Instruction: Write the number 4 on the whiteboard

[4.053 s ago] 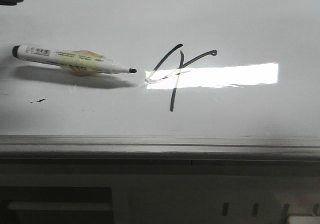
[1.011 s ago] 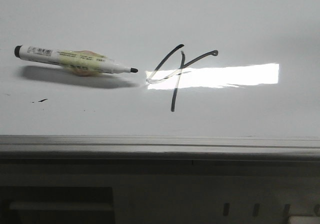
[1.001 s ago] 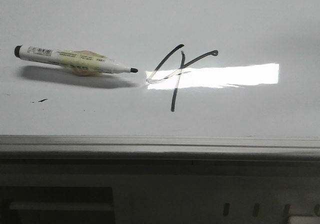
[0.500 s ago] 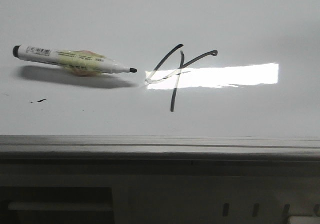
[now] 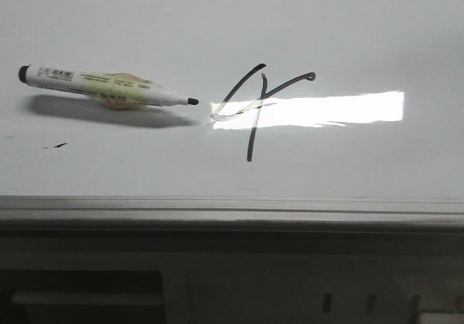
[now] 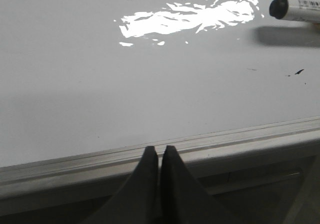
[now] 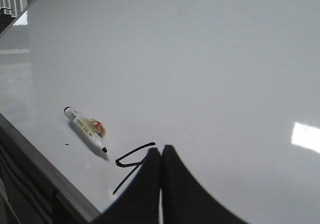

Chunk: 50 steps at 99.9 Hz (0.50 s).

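the number 4 stood finished on the whiteboard, near its middle and partly across the bright reflection. the marker lay flat just beside it on the robot's left, apart from the strokes, its long axis running nearly side to side with the black tip towards the 4. we judged the writing done, so that any coming move would be a retreat rather than another stroke. both arms were drawn back at the near edge rail. the left gripper hung over the rail with its fingers together and holding nothing; only the marker's cap end reached its wrist view. the right gripper was likewise pressed together and empty, posed above the board with the 4 just beyond its fingertips, and we judged it the nearer arm.
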Tool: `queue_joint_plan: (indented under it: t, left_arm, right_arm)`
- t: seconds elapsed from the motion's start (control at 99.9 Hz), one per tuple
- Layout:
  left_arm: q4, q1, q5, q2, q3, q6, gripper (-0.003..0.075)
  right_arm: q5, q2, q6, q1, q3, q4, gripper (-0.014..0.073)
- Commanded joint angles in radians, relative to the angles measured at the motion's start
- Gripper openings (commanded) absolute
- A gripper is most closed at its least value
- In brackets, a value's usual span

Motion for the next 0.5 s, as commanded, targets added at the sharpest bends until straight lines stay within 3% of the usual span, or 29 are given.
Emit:
queue_joint_plan:
  t: [0.0,0.49]
  left_arm:
    - [-0.013,0.003,-0.051,-0.026,0.033,-0.009,-0.0020]
    - [-0.013,0.003,-0.051,-0.026,0.033,-0.009,-0.0020]
  right_arm:
    - [0.027,0.008,-0.003,-0.004,-0.022,0.011,-0.0066]
    - [0.025,0.019,-0.012,-0.004,-0.006,0.011,-0.0066]
